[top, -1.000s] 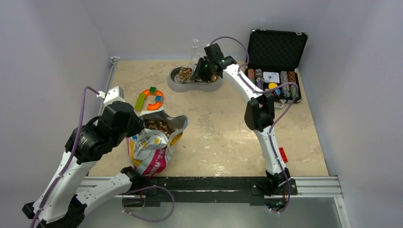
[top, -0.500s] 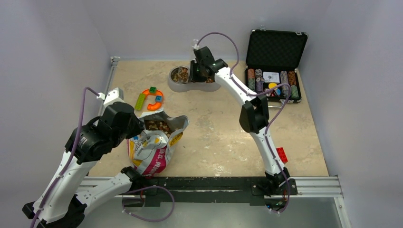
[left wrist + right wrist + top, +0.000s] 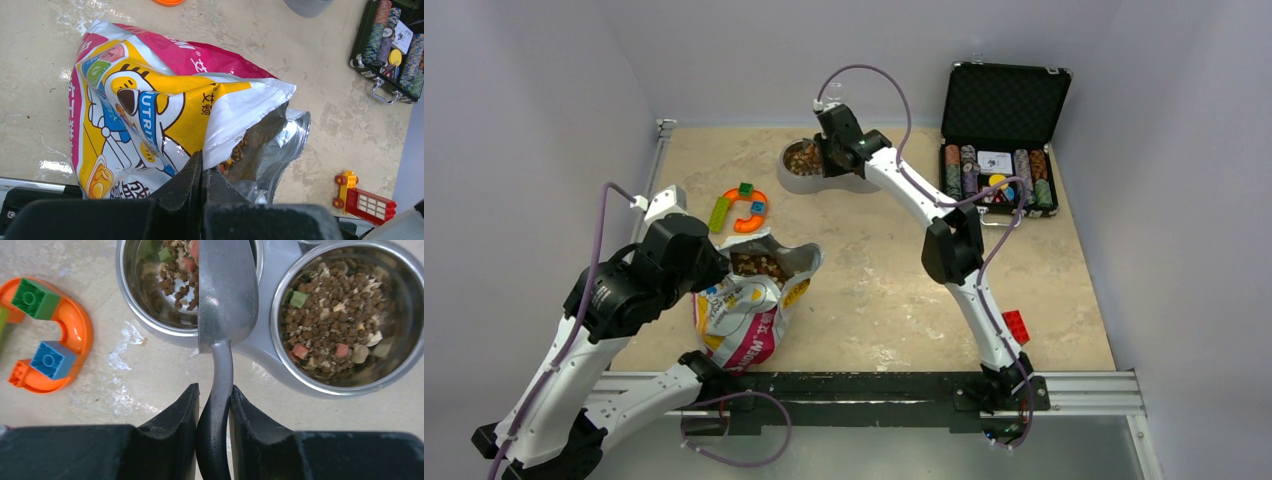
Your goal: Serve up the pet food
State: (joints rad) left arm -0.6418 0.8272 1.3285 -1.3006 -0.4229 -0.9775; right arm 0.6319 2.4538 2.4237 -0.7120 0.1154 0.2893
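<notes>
Here, twin bowl (image 3: 267, 347) and open bag (image 3: 150, 100) hold pet food (image 3: 330, 305).

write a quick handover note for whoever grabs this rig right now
Left gripper: shut on the rim of the open bag, which has kibble inside.
Right gripper: shut on the scoop handle, scoop head over the left bowl.
Done: pet food in both bowls; right bowl looks fuller.
Left: probably top up the left bowl, then set the scoop down and release the bag.
</notes>
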